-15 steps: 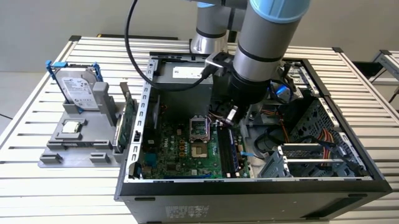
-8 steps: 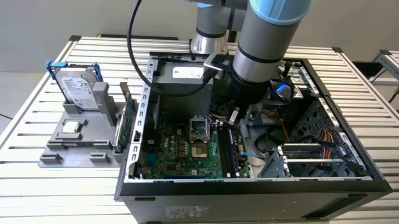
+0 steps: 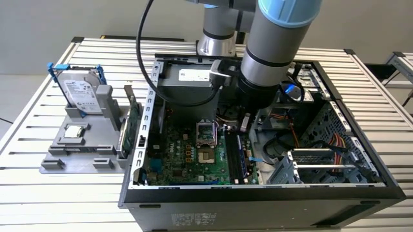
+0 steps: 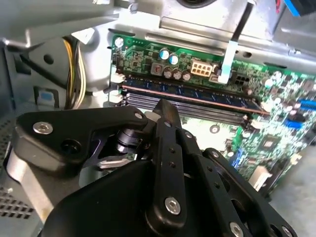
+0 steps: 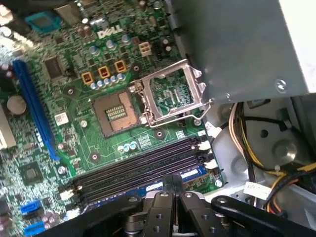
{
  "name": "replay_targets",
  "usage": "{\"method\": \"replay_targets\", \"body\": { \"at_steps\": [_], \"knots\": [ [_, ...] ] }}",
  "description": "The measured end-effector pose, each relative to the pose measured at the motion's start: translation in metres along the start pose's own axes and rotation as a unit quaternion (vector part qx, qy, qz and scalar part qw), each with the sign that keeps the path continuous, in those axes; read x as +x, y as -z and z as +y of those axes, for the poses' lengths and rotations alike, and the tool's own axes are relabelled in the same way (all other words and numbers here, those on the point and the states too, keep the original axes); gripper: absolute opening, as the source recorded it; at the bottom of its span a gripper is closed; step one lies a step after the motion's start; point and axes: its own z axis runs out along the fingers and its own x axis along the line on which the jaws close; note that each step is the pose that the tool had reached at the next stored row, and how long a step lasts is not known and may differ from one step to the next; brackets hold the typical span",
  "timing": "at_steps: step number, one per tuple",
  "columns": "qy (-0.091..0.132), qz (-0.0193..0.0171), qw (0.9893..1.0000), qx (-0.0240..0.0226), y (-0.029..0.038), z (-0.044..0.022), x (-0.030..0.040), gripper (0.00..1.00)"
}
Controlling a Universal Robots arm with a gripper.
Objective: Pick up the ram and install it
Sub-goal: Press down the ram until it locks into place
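The arm reaches down into the open computer case (image 3: 361, 159), which lies on its side on the slatted bench (image 3: 51, 193) toward the bench's near edge. In the exterior view the end effector (image 3: 246, 124) hangs just above the motherboard (image 3: 177, 154), over the far end of the memory slots (image 3: 236, 157) that run beside the open processor socket (image 3: 206, 131).

The ram (image 4: 192, 96) sits in one of those slots: in the second wrist view it is a long dark stick with a row of black chips, standing on edge in the slot nearest the capacitors, the neighbouring slots (image 4: 197, 111) lying bare beside it. In the first wrist view the same stick (image 5: 182, 177) shows as a blue-labelled strip (partly hidden behind the black fingers (image 5: 163, 207)) in the slot closest to the end effector (image 5: 169, 185).

In both wrist views the fingers meet at a narrow tip with nothing between them; the end effector (image 4: 165, 111) is closed and empty, its tip just above the ram, and I cannot tell whether it touches it.

Outside the case, near the bench's edge on the exterior view's left, a grey fixture (image 3: 84, 145) holds a silver hard drive (image 3: 82, 94) with blue clips upright, and a green expansion card (image 3: 134, 128) stands on edge just beside the case wall.
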Motion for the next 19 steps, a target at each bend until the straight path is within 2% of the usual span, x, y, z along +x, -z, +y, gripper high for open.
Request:
{"method": "replay_targets", "body": {
  "at_steps": [3,7,11,15,17,18,19],
  "knots": [
    [0.027,0.0005,0.9996,-0.0006,-0.0009,0.0000,0.0000,0.00],
    [0.063,0.0008,0.9980,-0.0015,-0.0020,0.0000,0.0001,0.00],
    [0.100,0.0002,0.9950,-0.0027,-0.0031,-0.0001,0.0001,0.00],
    [0.134,-0.0006,0.9909,-0.0038,-0.0039,-0.0001,0.0001,0.00],
    [0.135,-0.0006,0.9908,-0.0054,-0.0038,-0.0006,-0.0002,0.00],
    [0.135,0.0007,0.9908,-0.0086,-0.0039,-0.0039,-0.0012,0.00],
    [0.135,0.0008,0.9908,-0.0092,-0.0044,-0.0080,-0.0026,0.00]
  ]
}}
